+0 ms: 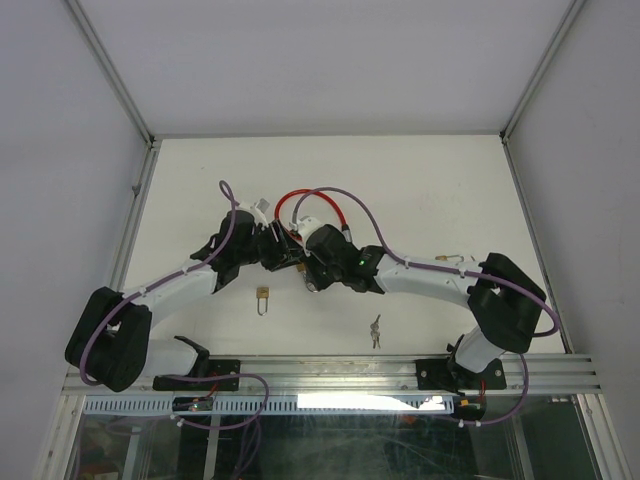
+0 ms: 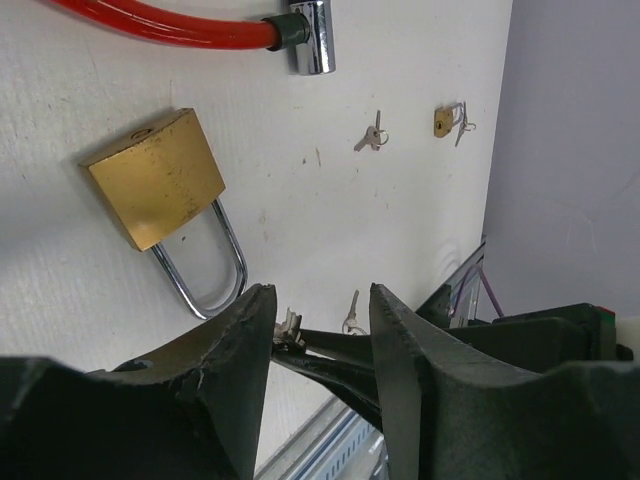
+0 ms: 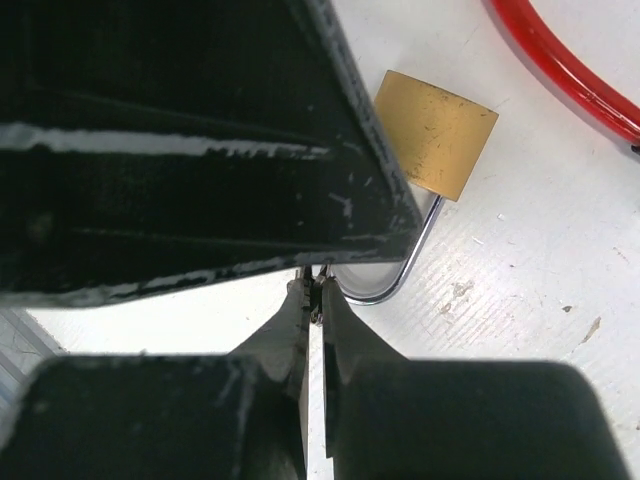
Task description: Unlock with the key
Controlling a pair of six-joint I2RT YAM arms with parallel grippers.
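Note:
A brass padlock with a steel shackle lies flat on the white table; it also shows in the right wrist view and the top view. My right gripper is shut on a small silver key, of which only a bit shows at its fingertips. My left gripper is open, and its two fingers straddle the right gripper's tips and the key. The key's end is at or against the left one of those fingers. Both grippers meet above the table just beyond the padlock.
A red cable lock with a chrome end lies just beyond the padlock. Loose keys, a small brass padlock with keys and another key lie to the right. The aluminium rail runs along the near edge.

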